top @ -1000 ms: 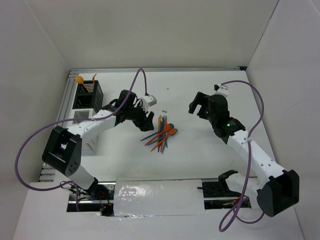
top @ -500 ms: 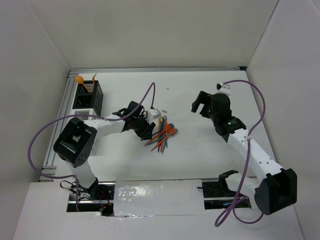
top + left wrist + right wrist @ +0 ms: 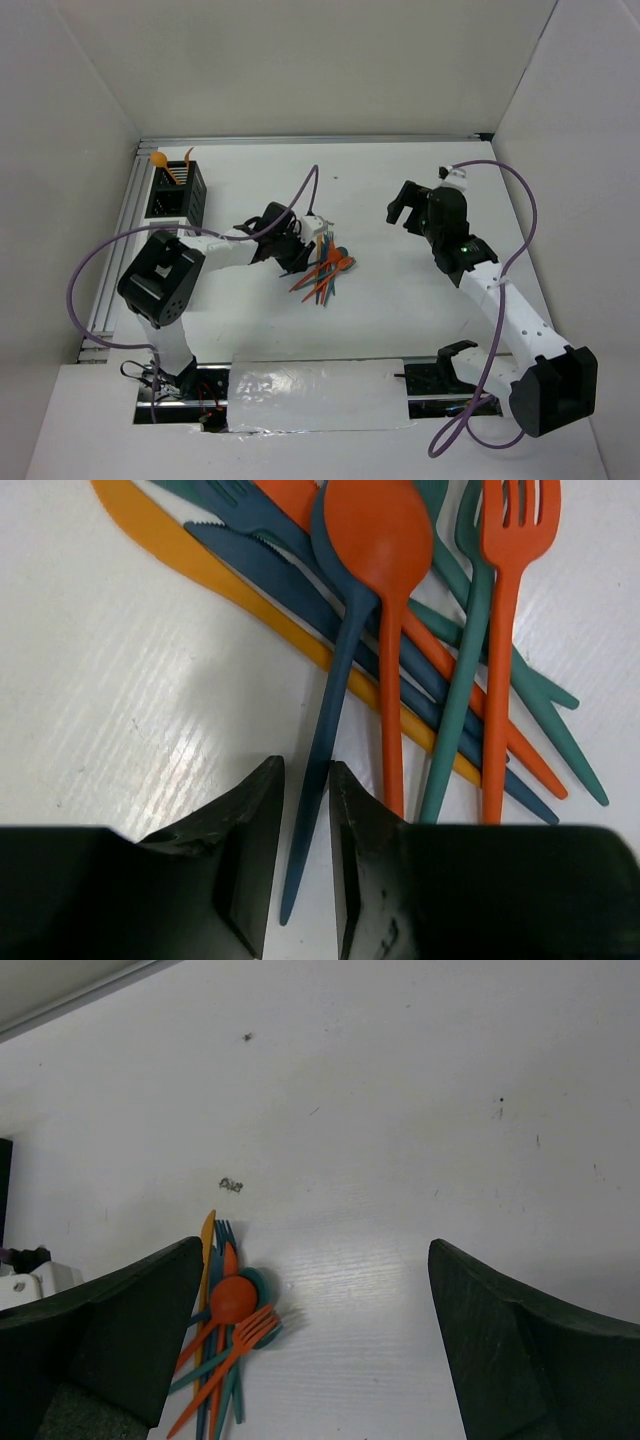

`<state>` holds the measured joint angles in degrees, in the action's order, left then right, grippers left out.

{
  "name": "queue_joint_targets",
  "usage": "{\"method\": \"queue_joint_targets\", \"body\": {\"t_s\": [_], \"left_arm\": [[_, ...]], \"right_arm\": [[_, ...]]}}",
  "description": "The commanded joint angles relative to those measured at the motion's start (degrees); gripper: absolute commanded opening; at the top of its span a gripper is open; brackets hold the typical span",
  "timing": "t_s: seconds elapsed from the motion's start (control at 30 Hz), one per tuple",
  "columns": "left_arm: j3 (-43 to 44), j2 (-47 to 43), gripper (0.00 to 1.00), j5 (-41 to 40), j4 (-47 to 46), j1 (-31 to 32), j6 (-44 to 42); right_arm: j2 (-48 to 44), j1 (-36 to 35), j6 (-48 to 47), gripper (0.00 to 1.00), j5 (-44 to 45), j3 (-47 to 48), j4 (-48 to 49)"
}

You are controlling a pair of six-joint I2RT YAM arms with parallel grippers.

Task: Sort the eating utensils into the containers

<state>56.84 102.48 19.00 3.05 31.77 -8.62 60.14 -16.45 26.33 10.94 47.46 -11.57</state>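
A: Starting far left — picking out the containers [image 3: 160, 237] against the rail, with a couple of orange pieces [image 3: 160, 158] poking out of the black bin [image 3: 190, 190]. Well apart from everything else.

B: On to the left gripper [image 3: 305, 780], down low at the near end of the heap of eating utensils [image 3: 325, 268]. Drawn narrow around the dark blue handle [image 3: 318, 740], though not visibly pinching yet. Showing a sliver of table [image 3: 120, 680] on one side.

A: Looks risky. Sitting off-centre in that gap, so likely to twist once squeezed.

B: And pinned at the far end, judging by the wrist view, tucked under the orange spoon [image 3: 375, 540]. Could flip that spoon or drag it along on a straight lift.

A: Could also catch the orange handle, ending right at one finger [image 3: 365, 860]. Would mean two colours in one grab and a wrong drop at the bins.

B: Thin and slick by the look of it. Might swivel or slip out on the long carry leftward.

A: Moving right: seeing a teal spoon [image 3: 465, 680] and an orange fork [image 3: 497, 680] crossed over the rest. Easy to scatter with a careless pull.

B: Ending on the right gripper [image 3: 315, 1260] — spread wide, holding nothing, well clear of the heap. No trouble expected there, barring a reach into the same spot as the left.
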Motion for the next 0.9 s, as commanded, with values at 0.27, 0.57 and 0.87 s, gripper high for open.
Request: {"method": "queue_joint_targets", "body": {"t_s": [0.27,0.57,0.87], "left_arm": [[8.37,11.60,0.40,-7.22,8.90,4.27,2.21],[8.99,10.91,0.00,-9.16,8.29,3.92,3.61],[9.87,-9.38,0.00,-1.61,6.36,-9.69,8.27]], "right_arm": [[-0.90,0.54,1.36,1.00,-2.68,-0.53,2.96],[-2.66,0.45,1.62,1.00,-2.68,-1.14,2.43],[-0.11,0.37,1.71,1.00,-5.75,-0.62,3.22]]}}
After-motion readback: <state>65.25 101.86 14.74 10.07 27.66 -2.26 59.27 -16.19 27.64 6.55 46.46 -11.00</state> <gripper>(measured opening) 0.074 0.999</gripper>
